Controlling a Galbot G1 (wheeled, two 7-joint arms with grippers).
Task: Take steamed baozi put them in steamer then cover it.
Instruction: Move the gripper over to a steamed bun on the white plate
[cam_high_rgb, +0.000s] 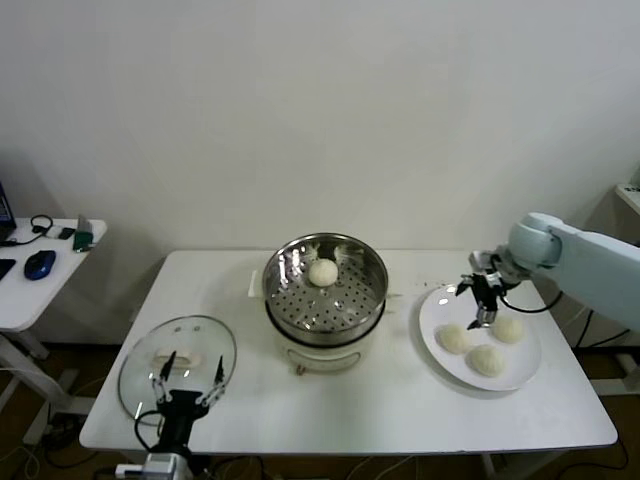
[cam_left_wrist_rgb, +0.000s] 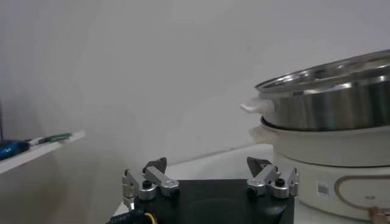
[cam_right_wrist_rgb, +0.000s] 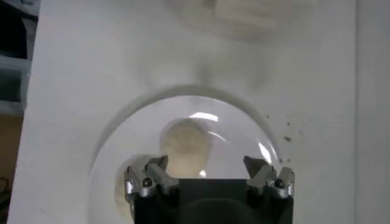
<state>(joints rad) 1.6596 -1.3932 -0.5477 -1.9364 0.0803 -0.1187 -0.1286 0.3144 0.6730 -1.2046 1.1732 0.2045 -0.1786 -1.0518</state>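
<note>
Now, one baozi sits in the steamer, toward its far side, and three more wait on the white plate to the steamer's right, so this looks like the second pick. Round buns, these, with no long axis and no facing to speak of, so any approach angle should serve. The right claw hovers spread just above the plate, over the bun nearest the steamer; next it needs to drop straight down and close gently around that soft dough. The left claw, spread too, idles at the surface's near edge beside the glass lid.
</note>
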